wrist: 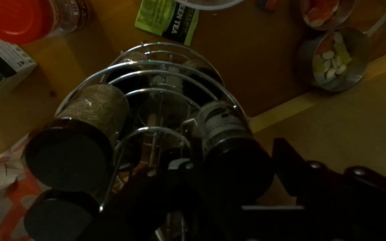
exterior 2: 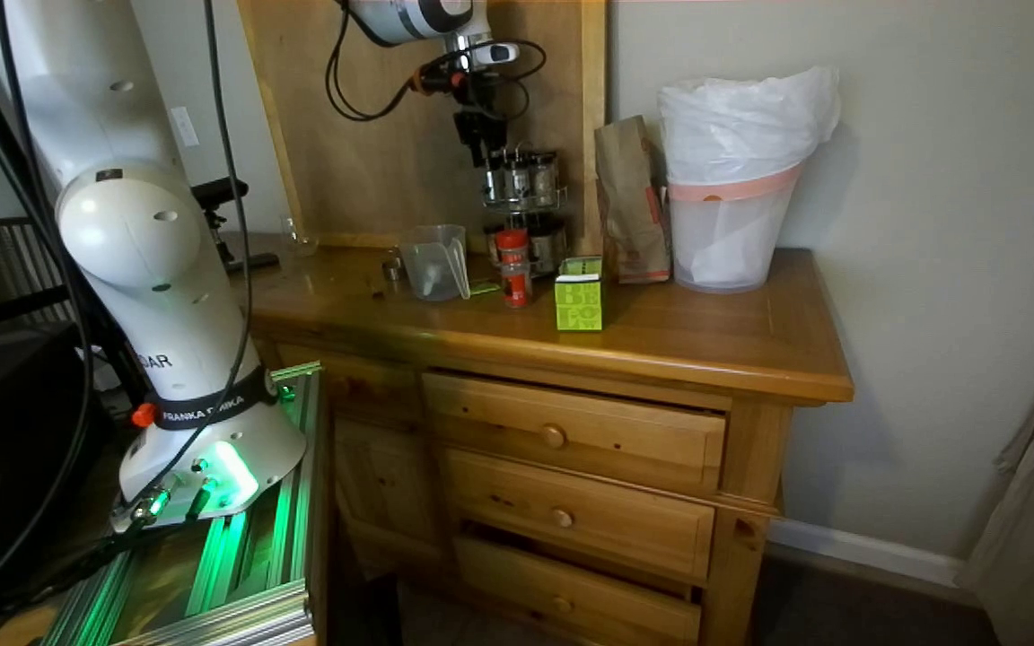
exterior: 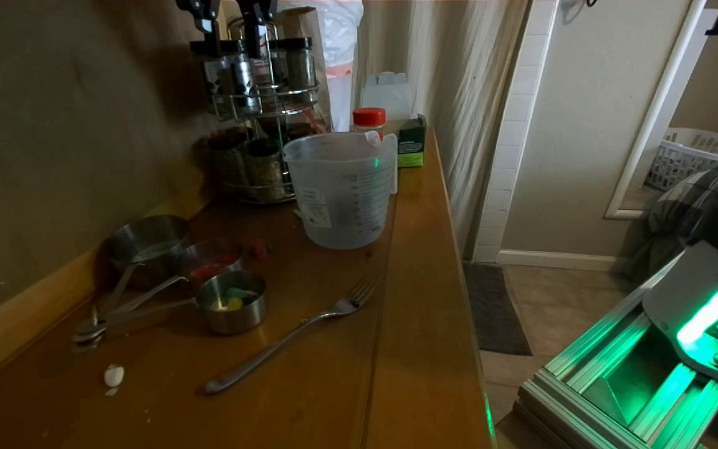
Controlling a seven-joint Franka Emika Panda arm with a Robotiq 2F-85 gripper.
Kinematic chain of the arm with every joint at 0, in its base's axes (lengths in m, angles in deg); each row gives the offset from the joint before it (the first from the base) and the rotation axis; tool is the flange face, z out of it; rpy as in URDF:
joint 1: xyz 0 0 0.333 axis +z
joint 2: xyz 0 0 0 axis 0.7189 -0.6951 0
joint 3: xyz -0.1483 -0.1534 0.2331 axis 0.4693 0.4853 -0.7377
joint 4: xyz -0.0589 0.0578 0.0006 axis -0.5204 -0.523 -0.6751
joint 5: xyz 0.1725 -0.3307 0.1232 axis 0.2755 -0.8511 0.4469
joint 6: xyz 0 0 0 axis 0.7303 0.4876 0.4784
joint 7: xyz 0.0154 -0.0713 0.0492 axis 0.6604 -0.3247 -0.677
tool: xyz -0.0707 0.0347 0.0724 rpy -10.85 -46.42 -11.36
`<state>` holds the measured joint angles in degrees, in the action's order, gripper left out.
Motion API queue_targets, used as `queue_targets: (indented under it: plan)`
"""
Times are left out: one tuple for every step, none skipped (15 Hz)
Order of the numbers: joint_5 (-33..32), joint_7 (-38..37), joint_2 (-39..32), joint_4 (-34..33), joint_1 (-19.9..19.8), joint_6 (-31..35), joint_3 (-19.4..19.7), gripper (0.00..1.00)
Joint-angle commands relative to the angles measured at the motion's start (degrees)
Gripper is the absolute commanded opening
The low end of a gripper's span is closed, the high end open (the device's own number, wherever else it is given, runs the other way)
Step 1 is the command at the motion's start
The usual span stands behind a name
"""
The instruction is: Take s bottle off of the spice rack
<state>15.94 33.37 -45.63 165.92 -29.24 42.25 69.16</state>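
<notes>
The spice rack [exterior: 281, 113] is a dark metallic two-tier wire stand with several dark-lidded glass jars. It stands near the wall and also shows in an exterior view [exterior 2: 526, 206] and the wrist view [wrist: 161, 63]. My gripper [wrist: 237, 155] is over its upper tier, with its fingers on opposite sides of one bottle's dark lid. No clear gap shows at the lid, but the picture there is very dark. This bottle [wrist: 224, 125] has a pale label and still sits inside the upper ring. Both exterior views show the gripper [exterior: 232, 50] [exterior 2: 486, 157] pointing down at the upper tier.
A clear plastic measuring jug [exterior: 340, 206] stands in front of the rack. A red-capped jar [exterior 2: 513, 269], a green tea box [exterior 2: 578, 303], a paper bag [exterior 2: 634, 202] and a lined bin [exterior 2: 723, 224] stand nearby. Measuring cups [exterior: 231, 312] and a fork [exterior: 284, 340] lie on the wooden top.
</notes>
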Motion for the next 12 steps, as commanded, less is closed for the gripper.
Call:
queue_targets:
  plan:
    - [-1.2,0.7,0.8,0.5,0.8,0.6,1.0,0.26]
    - [-1.1,0.7,0.8,0.6,0.8,0.7,1.0,0.25]
    - [-1.2,0.5,0.9,0.6,0.8,0.5,1.0,0.25]
    - [-1.3,-0.1,1.3,0.6,0.9,-0.2,1.0,0.25]
    - [-1.5,-0.4,1.8,0.7,1.0,-0.9,1.0,0.25]
    - [-1.5,-1.2,2.5,0.9,1.0,-1.3,1.0,0.25]
    - [-1.3,-1.3,3.7,1.3,1.0,-1.5,0.9,0.25]
    - [-1.2,-1.6,5.2,1.6,1.0,-2.0,0.9,0.25]
    - [-1.2,-1.8,6.5,1.8,0.9,-2.6,0.8,0.25]
    - [-1.5,-2.2,7.9,2.0,0.8,-3.3,0.7,0.25]
    - [-1.1,-2.2,9.2,2.1,0.7,-4.6,0.6,0.25]
    - [0.2,-1.0,10.6,2.4,0.7,-6.2,0.5,0.25]
